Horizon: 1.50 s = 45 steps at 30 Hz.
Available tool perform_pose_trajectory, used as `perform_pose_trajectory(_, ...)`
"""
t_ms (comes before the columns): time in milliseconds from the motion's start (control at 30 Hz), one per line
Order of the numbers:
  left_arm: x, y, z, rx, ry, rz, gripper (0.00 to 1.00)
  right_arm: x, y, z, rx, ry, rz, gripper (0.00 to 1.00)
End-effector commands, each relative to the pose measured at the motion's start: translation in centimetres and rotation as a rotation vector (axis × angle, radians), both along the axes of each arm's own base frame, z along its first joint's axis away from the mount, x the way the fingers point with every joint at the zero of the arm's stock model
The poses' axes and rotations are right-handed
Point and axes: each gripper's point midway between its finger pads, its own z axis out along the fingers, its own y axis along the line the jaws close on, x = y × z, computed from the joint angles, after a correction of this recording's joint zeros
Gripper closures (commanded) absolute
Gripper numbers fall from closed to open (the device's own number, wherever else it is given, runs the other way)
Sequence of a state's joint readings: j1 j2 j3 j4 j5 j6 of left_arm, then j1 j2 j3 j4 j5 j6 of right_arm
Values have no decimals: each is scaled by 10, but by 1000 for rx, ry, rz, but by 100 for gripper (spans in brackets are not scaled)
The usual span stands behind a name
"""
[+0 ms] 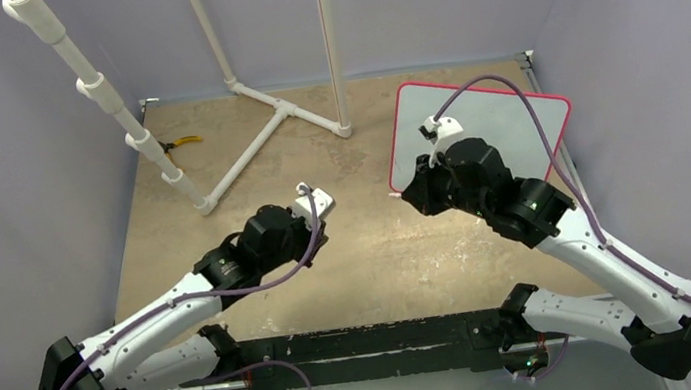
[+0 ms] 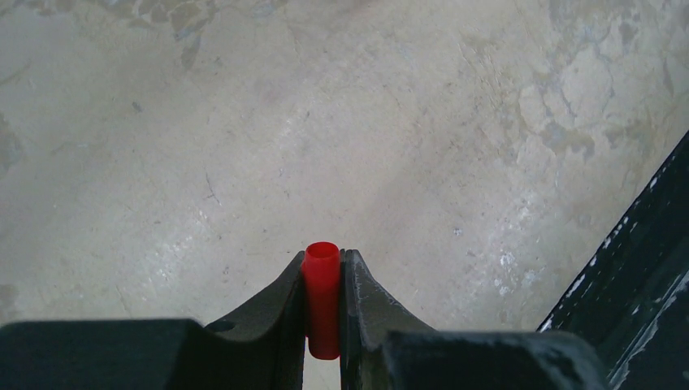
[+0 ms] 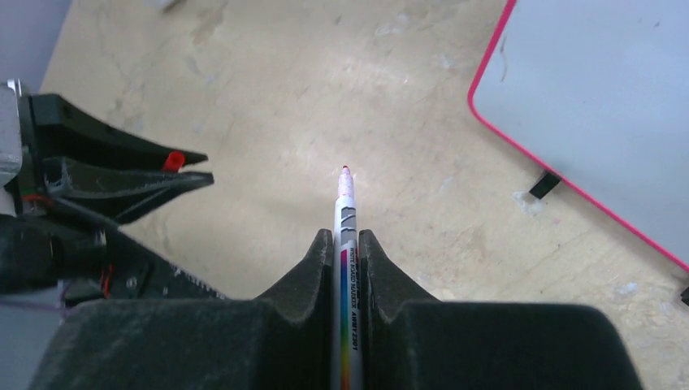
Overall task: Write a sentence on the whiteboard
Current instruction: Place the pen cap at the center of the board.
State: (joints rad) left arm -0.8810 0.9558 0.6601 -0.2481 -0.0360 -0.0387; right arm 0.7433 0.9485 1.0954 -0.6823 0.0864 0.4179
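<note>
A red cap (image 2: pixel 322 284) is held clamped in the left fingers (image 2: pixel 280 309), an uncapped marker (image 3: pixel 344 211) in the right fingers (image 3: pixel 382 272). The whiteboard (image 1: pixel 503 119) is seen at two o'clock on the counter (image 1: pixel 379 251), partly behind the right wrist.

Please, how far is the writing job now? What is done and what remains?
Done: the marker is uncapped, its red tip bare. In hand: the right claw grips the marker, and the left claw grips the red cap. Left: all the writing. The whiteboard shows no lettering where visible, and the tip is off the board.
</note>
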Motion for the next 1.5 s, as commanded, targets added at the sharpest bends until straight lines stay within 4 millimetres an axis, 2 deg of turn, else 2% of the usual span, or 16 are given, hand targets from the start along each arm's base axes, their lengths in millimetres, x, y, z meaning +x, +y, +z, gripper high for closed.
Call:
perform_pose_trajectory(0, 18, -9, 25, -217, 96, 154, 100, 43, -5, 58, 220, -233, -222, 100)
perform_pose_trajectory(67, 23, -3, 14, -250, 139, 239, 100, 46, -1, 80, 325, -308, -227, 100)
perform_pose_trajectory(167, 27, 7, -4, -283, 182, 348, 100, 43, 2, 93, 413, -363, -206, 100)
perform_pose_trajectory(367, 31, 27, -37, -233, 240, 481, 100, 44, -3, 75, 372, -370, -216, 100)
perform_pose_trajectory(467, 30, 24, -56, -185, 281, 473, 100, 43, -7, 64, 347, -361, -224, 100)
perform_pose_trajectory(633, 28, 12, -84, -142, 367, 442, 100, 34, -17, 65, 381, -394, -233, 100)
perform_pose_trajectory(833, 28, 16, -111, -92, 408, 485, 100, 31, -30, 55, 354, -410, -265, 100)
perform_pose_trajectory(933, 28, 16, -119, -77, 430, 499, 94, 34, -31, 57, 325, -419, -267, 100)
perform_pose_trajectory(1033, 31, 19, -117, -81, 414, 525, 73, 38, -32, 57, 300, -425, -281, 100)
perform_pose_trajectory(1200, 38, 18, -100, -92, 377, 520, 37, 42, -31, 56, 284, -442, -279, 100)
perform_pose_trajectory(1267, 43, 16, -88, -80, 366, 508, 15, 43, -34, 57, 275, -450, -292, 100)
perform_pose_trajectory(1333, 51, 9, -66, -83, 347, 475, 7, 45, -39, 55, 268, -454, -320, 100)
perform_pose_trajectory(1467, 66, -11, -22, -127, 322, 351, 4, 49, -44, 57, 260, -447, -367, 100)
